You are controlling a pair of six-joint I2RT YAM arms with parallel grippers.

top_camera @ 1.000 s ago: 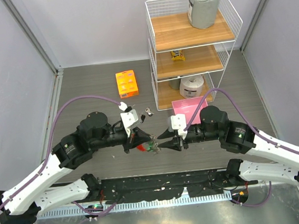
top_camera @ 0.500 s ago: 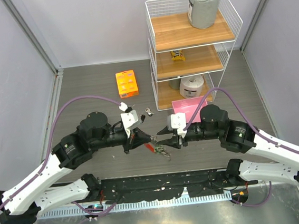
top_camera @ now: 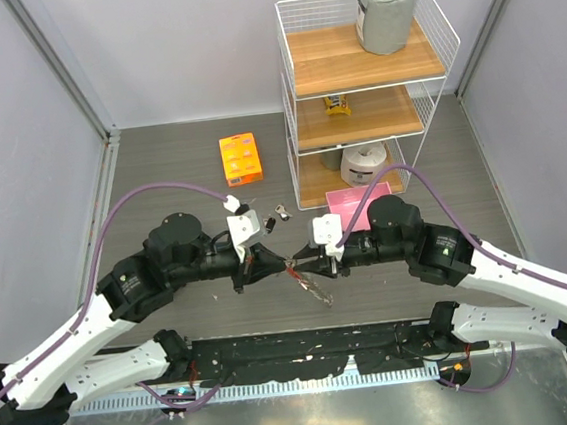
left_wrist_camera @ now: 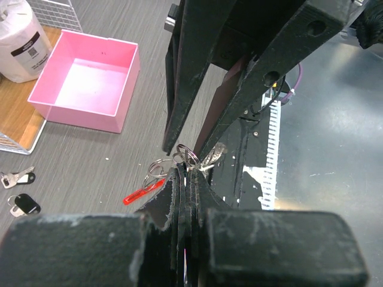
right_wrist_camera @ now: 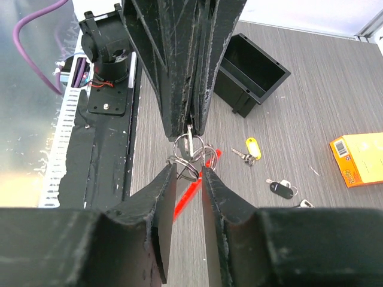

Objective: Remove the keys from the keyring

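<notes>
Now my left hand (left_wrist_camera: 183,174) pinches the thin, springy keyring (right_wrist_camera: 190,152); my right hand (right_wrist_camera: 187,174), narrow around it, should probably take a key (top_camera: 317,291) by its flat head.

Wire shelf (top_camera: 334,62) — orange box (top_camera: 241,158), pink tray (left_wrist_camera: 75,112) nearby.

Keyring (top_camera: 295,266) between left hand (top_camera: 274,265), right hand (top_camera: 310,264)
</notes>
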